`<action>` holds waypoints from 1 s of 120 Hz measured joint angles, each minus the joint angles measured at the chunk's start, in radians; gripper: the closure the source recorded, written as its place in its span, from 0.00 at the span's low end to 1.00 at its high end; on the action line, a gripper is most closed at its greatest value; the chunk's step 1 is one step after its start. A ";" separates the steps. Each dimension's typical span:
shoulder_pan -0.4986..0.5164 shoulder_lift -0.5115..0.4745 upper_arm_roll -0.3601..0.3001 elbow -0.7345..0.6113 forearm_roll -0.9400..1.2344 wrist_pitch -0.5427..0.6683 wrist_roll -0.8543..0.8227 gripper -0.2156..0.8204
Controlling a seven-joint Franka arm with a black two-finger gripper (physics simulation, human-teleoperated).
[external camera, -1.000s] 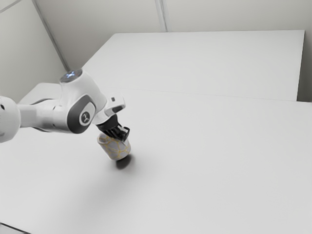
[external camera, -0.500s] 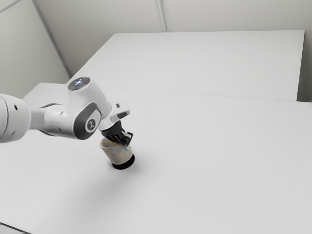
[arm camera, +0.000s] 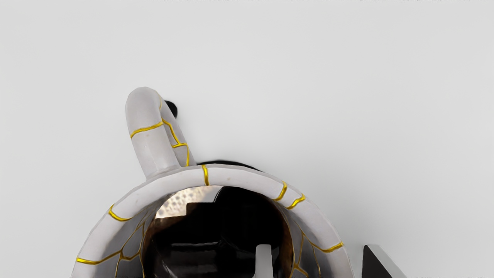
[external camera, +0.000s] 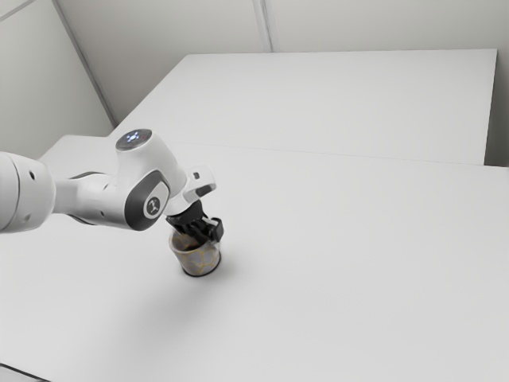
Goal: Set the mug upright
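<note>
Two fingers (arm camera: 264, 262) of the black gripper (external camera: 207, 235) stood partway open astride the wall of the mug (external camera: 197, 261), one inside and one outside, with a gap showing between the outer one and the rim; they had no grip on it. The mug, pale with gold veins, looked upright or nearly so on the white table (external camera: 358, 247), left of centre and below mid-height in the exterior view. Its handle (arm camera: 144, 116) stuck out from the side. Above it, the white arm (external camera: 147, 179) reached in from that view's left edge.
</note>
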 joint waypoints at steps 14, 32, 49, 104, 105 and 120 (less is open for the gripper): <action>-0.004 -0.024 0.000 0.001 -0.002 -0.005 0.006 0.46; -0.007 -0.071 0.000 0.016 -0.008 -0.041 0.013 0.34; -0.006 -0.091 0.000 0.091 -0.015 -0.142 0.019 0.29; 0.009 -0.006 0.007 0.522 -0.014 -0.608 0.026 0.23; 0.009 -0.004 0.007 0.530 -0.013 -0.616 0.026 0.23; 0.011 0.021 0.010 0.645 -0.005 -0.726 0.028 0.23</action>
